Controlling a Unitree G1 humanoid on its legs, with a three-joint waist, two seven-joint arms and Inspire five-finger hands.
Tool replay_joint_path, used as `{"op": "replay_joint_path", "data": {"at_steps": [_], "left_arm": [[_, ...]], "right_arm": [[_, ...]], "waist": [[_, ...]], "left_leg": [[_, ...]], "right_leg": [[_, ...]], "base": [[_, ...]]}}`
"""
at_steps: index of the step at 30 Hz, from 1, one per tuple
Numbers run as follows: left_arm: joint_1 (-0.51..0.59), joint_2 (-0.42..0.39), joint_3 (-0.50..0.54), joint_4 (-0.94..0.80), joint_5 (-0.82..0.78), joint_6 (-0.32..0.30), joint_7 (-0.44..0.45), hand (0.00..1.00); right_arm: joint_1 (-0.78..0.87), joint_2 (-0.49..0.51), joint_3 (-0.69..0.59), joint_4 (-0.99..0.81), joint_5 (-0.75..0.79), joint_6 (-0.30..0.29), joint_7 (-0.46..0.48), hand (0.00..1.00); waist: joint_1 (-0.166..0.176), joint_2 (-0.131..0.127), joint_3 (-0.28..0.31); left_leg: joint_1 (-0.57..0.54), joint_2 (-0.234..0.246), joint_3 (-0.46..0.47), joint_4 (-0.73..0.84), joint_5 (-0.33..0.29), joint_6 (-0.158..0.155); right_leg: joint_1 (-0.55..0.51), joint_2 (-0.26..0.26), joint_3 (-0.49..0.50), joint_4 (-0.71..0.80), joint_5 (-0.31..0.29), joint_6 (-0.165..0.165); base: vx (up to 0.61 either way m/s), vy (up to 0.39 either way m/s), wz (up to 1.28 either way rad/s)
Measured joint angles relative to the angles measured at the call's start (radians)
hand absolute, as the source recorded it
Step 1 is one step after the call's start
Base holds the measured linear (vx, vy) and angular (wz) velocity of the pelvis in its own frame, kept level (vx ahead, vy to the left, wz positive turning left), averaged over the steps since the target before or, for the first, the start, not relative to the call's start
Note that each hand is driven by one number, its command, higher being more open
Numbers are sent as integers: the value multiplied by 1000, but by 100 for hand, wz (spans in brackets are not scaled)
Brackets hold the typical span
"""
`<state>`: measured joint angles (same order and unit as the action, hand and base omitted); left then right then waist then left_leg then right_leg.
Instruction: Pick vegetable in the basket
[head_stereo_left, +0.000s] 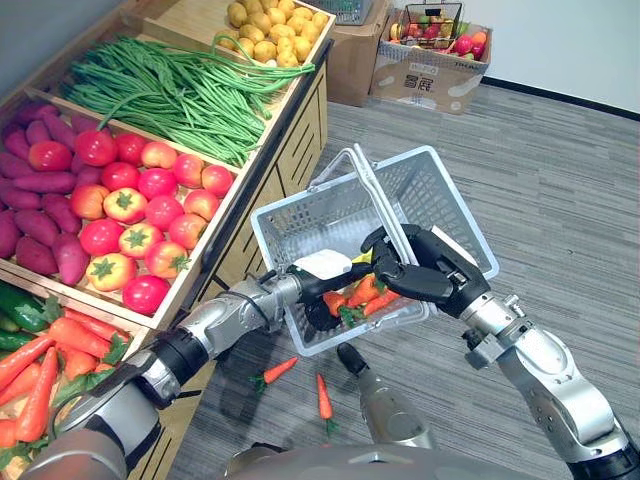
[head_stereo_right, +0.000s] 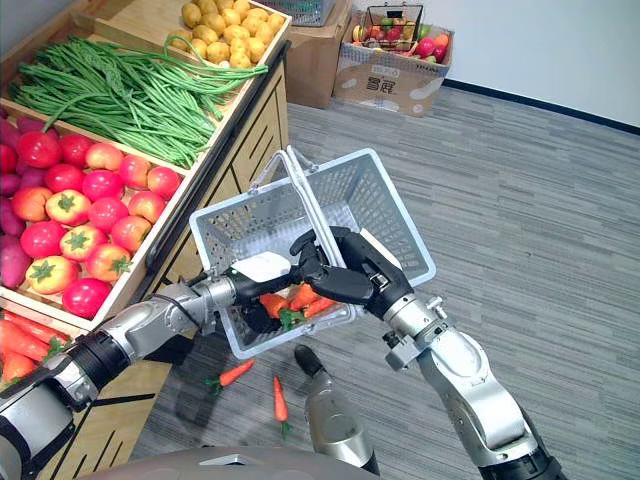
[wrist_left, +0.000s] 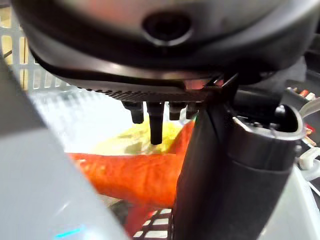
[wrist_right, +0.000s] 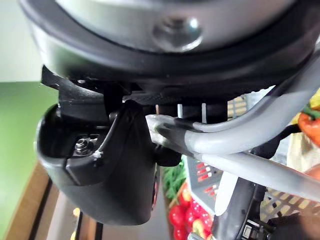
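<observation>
The right hand (head_stereo_left: 425, 268) grips the grey basket (head_stereo_left: 300, 225) by its handles (wrist_right: 250, 169), while the left hand (head_stereo_left: 322, 268) reaches among carrots (head_stereo_left: 363, 292) inside, its grip impossible to tell

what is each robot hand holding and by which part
The right robot hand holds the basket by its handles; the left robot hand, in the basket over carrots: cannot tell.

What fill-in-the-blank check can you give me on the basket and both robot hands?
The left robot hand reaches into the grey ____, beside orange carrots.
The right robot hand is shut on that container's ____.
____ more carrots lie on the grey floor below.
Missing: basket; handles; two.
</observation>
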<state>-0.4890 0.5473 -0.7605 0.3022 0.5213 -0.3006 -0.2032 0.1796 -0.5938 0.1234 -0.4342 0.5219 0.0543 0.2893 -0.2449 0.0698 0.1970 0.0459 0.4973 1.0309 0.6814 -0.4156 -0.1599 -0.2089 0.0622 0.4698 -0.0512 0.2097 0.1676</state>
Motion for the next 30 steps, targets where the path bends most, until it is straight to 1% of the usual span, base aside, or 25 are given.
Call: {"op": "replay_joint_path", "data": {"at_steps": [3, 7, 10, 11, 12, 13, 15, 16, 18, 20, 21, 24, 25, 27, 28, 30], "left_arm": [[-22, 4, 0, -18, 0, 0, -9, 100], [-52, 35, 1, -85, -7, -3, -22, 100], [-63, 30, 32, -118, -17, -4, -18, 100], [-116, 30, 34, -133, -38, -4, -26, 100], [-135, 39, 43, -154, -52, -4, -32, 100], [-147, 51, 61, -185, -63, -6, -33, 100], [-154, 98, 158, -293, -156, -12, -3, 100], [-154, 131, 189, -328, -178, -16, 4, 100], [-154, 172, 206, -360, -207, -25, 10, 100], [-154, 207, 207, -388, -207, -26, 10, 100], [-155, 224, 207, -407, -209, -27, 10, 100], [-155, 267, 207, -452, -211, -37, 10, 100], [-155, 304, 201, -470, -210, -45, 9, 100], [-155, 347, 196, -499, -217, -49, 4, 100], [-155, 391, 195, -540, -247, -49, -6, 100], [-155, 432, 190, -583, -298, -54, -31, 100]], "right_arm": [[0, 9, -10, 0, 0, 0, -1, 0], [0, 20, -29, 0, 1, -3, -1, 0], [0, 53, -29, 0, 4, -7, -5, 0], [3, 80, -34, 0, 4, -8, -12, 0], [4, 88, -37, 0, 4, -12, -13, 0], [7, 92, -39, 0, 6, -18, -13, 0], [15, 93, -51, -1, 16, -42, -9, 0], [15, 91, -58, -4, 16, -49, -5, 0], [15, 90, -70, -4, 16, -58, -5, 0], [16, 90, -81, -4, 16, -64, -6, 0], [19, 90, -83, -4, 16, -67, -5, 0], [35, 91, -84, -4, 16, -67, -5, 0], [47, 91, -84, -4, 15, -67, 1, 0], [57, 90, -84, -4, 15, -67, 7, 0], [64, 90, -85, -4, 15, -67, 8, 0], [69, 90, -90, -4, 15, -67, 8, 0]], "waist": [[-2, 0, 0], [-3, 5, -2], [-1, 8, -3], [8, 12, -4], [15, 14, -6], [15, 17, -8], [17, 31, -11], [23, 38, -15], [32, 47, -22], [45, 51, -28], [46, 56, -32], [49, 57, -33], [52, 57, -34], [51, 57, -34], [51, 56, -35], [50, 57, -36]], "left_leg": [[-1, 0, -2, 0, 0, 0], [-4, 0, -14, 0, 1, 2], [-6, -1, -27, 0, 2, 4], [-10, -4, -41, 0, 4, 7], [-16, -5, -46, 0, 5, 9], [-23, -5, -53, -2, 7, 12], [-37, -16, -76, -6, 12, 20], [-38, -16, -83, -6, 15, 22], [-41, -19, -103, -9, 18, 25], [-43, -35, -119, -23, 24, 30], [-56, -36, -135, -24, 27, 34], [-74, -40, -162, -23, 31, 42], [-74, -42, -172, -23, 33, 43], [-75, -46, -180, -25, 35, 44], [-77, -51, -185, -29, 38, 46], [-79, -56, -191, -37, 40, 49]], "right_leg": [[1, -1, -1, 0, 0, 0], [4, -5, -12, 0, 0, 0], [11, -8, -24, 0, 0, 0], [18, -12, -32, 0, 0, 0], [18, -15, -36, 0, 0, 0], [16, -19, -42, 0, 0, 0], [17, -29, -61, 0, -1, -1], [21, -29, -67, 0, -1, -1], [31, -33, -84, -1, -3, -4], [39, -47, -98, -1, -7, -8], [40, -54, -111, -2, -8, -8], [43, -63, -136, -2, -9, -11], [51, -64, -142, -3, -9, -11], [56, -66, -151, -3, -10, -12], [56, -71, -156, -3, -10, -12], [57, -78, -163, -3, -11, -13]], "base": [[25, 63, 2], [21, 62, 7], [14, 64, 14], [11, 59, 17], [6, 59, 19], [-5, 45, 19], [1, 62, 28], [10, 57, 24], [9, 54, 24], [2, 62, 29], [-2, 44, 31], [3, 39, 30], [19, 52, 20], [26, 49, 15], [20, 34, 11], [20, 36, 11]]}}
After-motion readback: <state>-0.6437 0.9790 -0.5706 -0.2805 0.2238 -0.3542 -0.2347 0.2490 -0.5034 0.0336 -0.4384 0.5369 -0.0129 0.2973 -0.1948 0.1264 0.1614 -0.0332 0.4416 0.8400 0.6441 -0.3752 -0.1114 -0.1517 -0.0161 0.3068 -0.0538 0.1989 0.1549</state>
